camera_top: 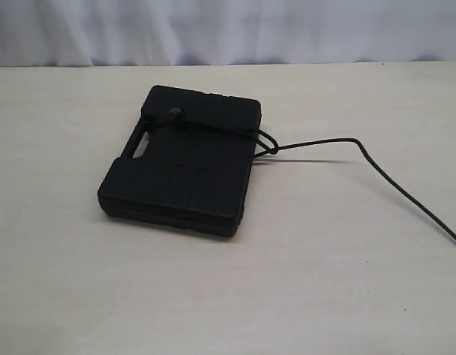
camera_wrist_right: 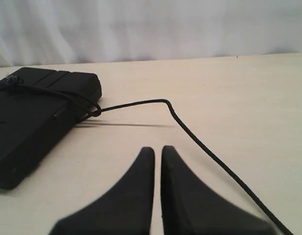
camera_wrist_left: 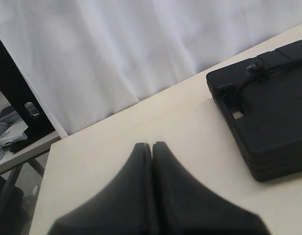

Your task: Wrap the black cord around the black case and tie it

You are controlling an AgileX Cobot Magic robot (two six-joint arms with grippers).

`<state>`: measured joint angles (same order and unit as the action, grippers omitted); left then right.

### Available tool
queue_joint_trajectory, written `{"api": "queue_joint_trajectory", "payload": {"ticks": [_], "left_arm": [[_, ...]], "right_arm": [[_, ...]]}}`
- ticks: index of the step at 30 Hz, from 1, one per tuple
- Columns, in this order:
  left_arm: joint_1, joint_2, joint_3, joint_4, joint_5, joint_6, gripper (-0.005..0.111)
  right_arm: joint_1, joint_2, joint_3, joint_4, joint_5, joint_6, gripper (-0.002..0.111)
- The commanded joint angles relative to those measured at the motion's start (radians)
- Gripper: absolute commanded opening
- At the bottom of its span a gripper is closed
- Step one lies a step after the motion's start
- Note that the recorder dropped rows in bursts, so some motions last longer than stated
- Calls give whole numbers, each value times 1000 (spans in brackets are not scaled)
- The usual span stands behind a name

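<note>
The black case (camera_top: 183, 166) lies flat on the table, handle slot toward the left. The black cord (camera_top: 364, 154) crosses the case's far end, with a frayed knot (camera_top: 174, 113) on the lid and a small loop (camera_top: 267, 143) at the case's right edge; its long tail trails off to the right. Neither gripper shows in the exterior view. My left gripper (camera_wrist_left: 151, 145) is shut and empty, hovering over bare table apart from the case (camera_wrist_left: 270, 107). Shut with only a thin slit, my right gripper (camera_wrist_right: 157, 149) holds nothing; the cord (camera_wrist_right: 199, 143) runs past it, the case (camera_wrist_right: 35, 117) farther off.
The pale wooden table (camera_top: 324, 281) ends at a white curtain (camera_top: 228, 29) along the back. In the left wrist view the table's corner (camera_wrist_left: 55, 143) shows, with dark furniture (camera_wrist_left: 16, 107) beyond it.
</note>
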<state>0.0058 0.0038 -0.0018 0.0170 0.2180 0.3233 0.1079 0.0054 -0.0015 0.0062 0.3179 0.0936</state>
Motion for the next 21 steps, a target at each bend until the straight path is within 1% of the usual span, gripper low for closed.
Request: {"api": "queue_joint_trajectory", "payload": {"ticks": [1, 15, 18, 21], "left_arm": [[-1, -4, 2, -3, -6, 1, 0], [-1, -4, 2, -3, -7, 1, 0], [-1, -4, 2, -3, 58, 1, 0], [-1, -4, 2, -3, 67, 1, 0]], "right_arm": [[-6, -5, 1, 5, 20, -4, 4], [-6, -5, 1, 5, 20, -4, 4], [-6, -5, 1, 5, 20, -4, 4], [-6, -5, 1, 5, 22, -4, 4]]}}
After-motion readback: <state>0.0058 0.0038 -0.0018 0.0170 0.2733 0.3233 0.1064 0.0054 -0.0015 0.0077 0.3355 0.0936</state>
